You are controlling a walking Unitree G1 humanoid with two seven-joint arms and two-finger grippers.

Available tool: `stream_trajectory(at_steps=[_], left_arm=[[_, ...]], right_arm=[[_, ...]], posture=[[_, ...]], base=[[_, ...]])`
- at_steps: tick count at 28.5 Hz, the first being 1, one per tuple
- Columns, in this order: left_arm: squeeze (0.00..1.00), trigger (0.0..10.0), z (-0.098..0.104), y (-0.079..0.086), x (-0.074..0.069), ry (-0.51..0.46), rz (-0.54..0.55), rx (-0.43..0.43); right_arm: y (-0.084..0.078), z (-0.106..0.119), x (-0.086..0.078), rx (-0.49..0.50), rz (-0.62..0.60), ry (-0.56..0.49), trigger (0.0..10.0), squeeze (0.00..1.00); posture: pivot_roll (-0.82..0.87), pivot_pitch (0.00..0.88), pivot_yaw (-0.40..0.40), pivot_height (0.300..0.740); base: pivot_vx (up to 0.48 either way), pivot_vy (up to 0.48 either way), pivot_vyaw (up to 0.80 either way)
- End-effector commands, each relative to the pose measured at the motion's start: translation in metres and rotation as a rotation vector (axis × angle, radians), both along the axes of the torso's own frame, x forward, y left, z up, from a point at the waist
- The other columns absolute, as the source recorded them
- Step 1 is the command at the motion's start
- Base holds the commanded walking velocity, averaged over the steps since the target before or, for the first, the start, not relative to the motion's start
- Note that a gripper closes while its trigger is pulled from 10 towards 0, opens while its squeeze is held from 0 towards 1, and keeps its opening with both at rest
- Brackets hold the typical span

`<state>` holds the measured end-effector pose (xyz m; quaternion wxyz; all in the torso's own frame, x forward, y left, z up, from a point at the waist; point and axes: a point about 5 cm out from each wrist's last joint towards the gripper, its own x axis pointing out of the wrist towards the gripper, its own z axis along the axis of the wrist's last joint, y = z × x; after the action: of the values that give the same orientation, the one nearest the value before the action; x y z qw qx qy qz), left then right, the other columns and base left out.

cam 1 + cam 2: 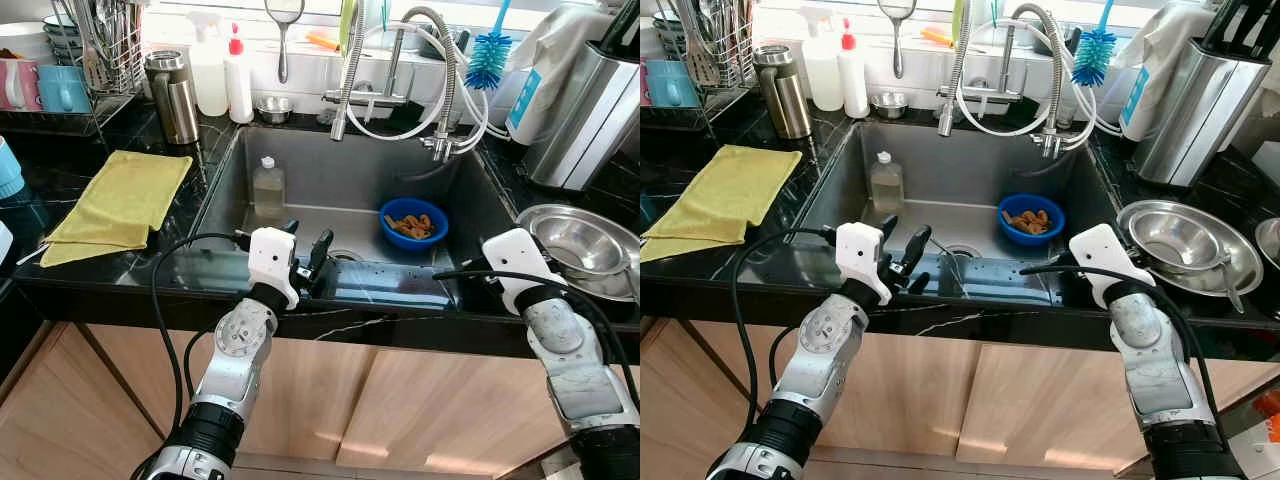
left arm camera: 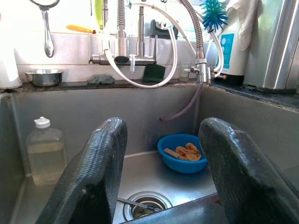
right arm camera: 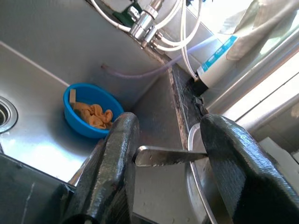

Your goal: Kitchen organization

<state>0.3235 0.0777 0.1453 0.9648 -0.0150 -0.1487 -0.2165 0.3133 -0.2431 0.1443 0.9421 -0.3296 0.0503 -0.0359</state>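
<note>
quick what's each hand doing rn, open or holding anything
Left hand: open, empty, at the sink's front edge.
Right hand: open, empty, a metal utensil handle seen between its fingers.

Silver arms, white wrist housings, black looping cables; each hand apparently textured black.

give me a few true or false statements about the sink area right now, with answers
1. A blue bowl holding food scraps sits in the sink. True.
2. The yellow cloth lies in the sink. False: it lies on the counter to the sink's left.
3. The left gripper is open above the sink's front edge. True.
4. The clear bottle lies on its side. False: it stands upright.
5. The steel bowl is left of the sink. False: it is on the right.
</note>
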Motion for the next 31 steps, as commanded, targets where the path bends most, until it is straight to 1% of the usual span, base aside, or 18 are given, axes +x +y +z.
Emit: stream_trajectory(at_steps=[1, 16, 17, 18, 19, 31], left_arm=[[0.00, 10.0, 0.0012, -0.0031, 0.0017, 0.003, -0.010, 0.011], [0.00, 10.0, 0.0014, -0.0041, 0.0021, 0.000, -0.011, 0.009], [0.00, 10.0, 0.0014, -0.0042, 0.0021, 0.000, -0.011, 0.010], [0.00, 10.0, 0.0014, -0.0043, 0.0022, 0.000, -0.011, 0.010], [0.00, 10.0, 0.0014, -0.0043, 0.0021, 0.000, -0.011, 0.010], [0.00, 10.0, 0.0003, -0.0035, 0.0023, 0.005, -0.007, 0.010]], right_arm=[[-0.0047, 0.0036, 0.0020, 0.002, -0.029, -0.002, 10.0, 0.00], [0.0001, 0.0076, 0.0029, -0.028, -0.020, -0.012, 10.0, 0.00], [0.0010, 0.0081, 0.0033, -0.027, -0.014, -0.013, 0.9, 0.00], [0.0012, 0.0083, 0.0034, -0.028, -0.011, -0.013, 0.9, 0.00], [0.0018, 0.0089, 0.0038, -0.027, -0.010, -0.013, 0.0, 0.00], [0.0012, 0.0114, 0.0047, -0.027, -0.013, -0.014, 0.0, 0.00]], posture=[[0.10, 0.017, -0.075, 0.740], [0.11, 0.006, -0.076, 0.740], [0.11, 0.006, -0.077, 0.740], [0.11, 0.006, -0.077, 0.740], [0.11, 0.006, -0.077, 0.740], [0.11, 0.013, -0.081, 0.740]], base=[[0.000, 0.000, 0.00], [0.000, 0.000, 0.00], [0.000, 0.000, 0.00], [0.000, 0.000, 0.00], [0.000, 0.000, 0.00], [0.000, 0.000, 0.00]])
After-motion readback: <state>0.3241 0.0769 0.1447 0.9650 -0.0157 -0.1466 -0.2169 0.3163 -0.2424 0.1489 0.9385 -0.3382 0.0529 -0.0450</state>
